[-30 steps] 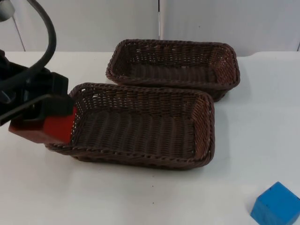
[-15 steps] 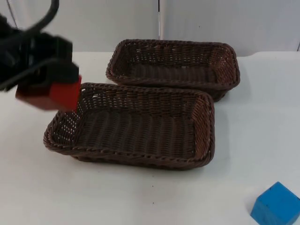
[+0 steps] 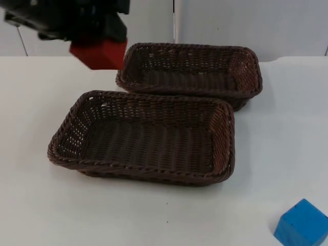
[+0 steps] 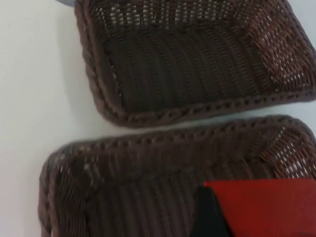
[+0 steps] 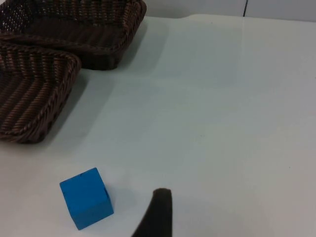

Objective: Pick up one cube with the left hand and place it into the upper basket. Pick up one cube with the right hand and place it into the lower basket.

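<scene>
My left gripper (image 3: 89,32) is shut on a red cube (image 3: 98,53) and holds it high in the air; in the top view it appears just left of the upper basket (image 3: 189,50). In the left wrist view the red cube (image 4: 266,207) hangs beside a black fingertip (image 4: 210,215), over the lower basket (image 4: 148,148), with the upper basket (image 4: 106,106) beyond it. The lower basket (image 3: 66,154) has nothing in it. A blue cube (image 3: 302,224) rests on the table at the front right. A black fingertip (image 5: 157,210) of my right gripper is high above the table.
Both brown wicker baskets lie side by side mid-table, almost touching. The grey partition wall (image 3: 230,25) closes off the back. Bare white table (image 3: 154,215) runs along the front and to the right of the baskets (image 5: 207,113).
My left gripper has risen with the red cube and, in the top view, moved up and right, from the lower basket's left rim to beside the upper basket's left end. The blue cube stayed put.
</scene>
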### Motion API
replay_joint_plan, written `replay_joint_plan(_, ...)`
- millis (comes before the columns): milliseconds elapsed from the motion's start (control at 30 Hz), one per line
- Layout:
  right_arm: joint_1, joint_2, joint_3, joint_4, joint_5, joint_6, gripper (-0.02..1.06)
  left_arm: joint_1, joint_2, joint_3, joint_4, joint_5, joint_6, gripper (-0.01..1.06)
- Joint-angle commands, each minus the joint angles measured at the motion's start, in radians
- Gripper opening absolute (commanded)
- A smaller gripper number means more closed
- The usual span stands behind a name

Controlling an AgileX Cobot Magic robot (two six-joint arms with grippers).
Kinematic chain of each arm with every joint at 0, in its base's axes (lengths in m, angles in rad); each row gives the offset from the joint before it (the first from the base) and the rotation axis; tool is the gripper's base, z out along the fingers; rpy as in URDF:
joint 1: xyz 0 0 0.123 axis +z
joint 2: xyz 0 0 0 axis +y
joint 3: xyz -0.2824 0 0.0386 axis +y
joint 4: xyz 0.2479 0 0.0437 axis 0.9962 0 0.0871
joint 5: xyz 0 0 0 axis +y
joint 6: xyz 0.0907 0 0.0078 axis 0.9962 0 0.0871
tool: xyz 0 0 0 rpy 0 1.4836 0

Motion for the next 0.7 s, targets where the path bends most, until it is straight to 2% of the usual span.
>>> replay_joint_plan(0,0.001,-0.004,-0.001,-0.004,0.000,-0.009,0.78,-0.005,0.052,-0.053,0.004,0.009,0.016,0.00)
replay_joint_plan(233,0.001,-0.004,-0.001,-0.004,0.000,-0.009,0.78,-0.005,0.256,-0.258,0.006,0.022,0.033,0.00)
replay_joint_plan(367,0.001,-0.004,-0.001,-0.004,0.000,-0.009,0.78,-0.005,0.326,-0.327,0.006,0.022,0.047,0.00)
replay_joint_plan(667,0.001,-0.004,-0.001,-0.004,0.000,-0.009,0.78,-0.005,0.538,-0.554,-0.058,0.005,0.110,0.00)
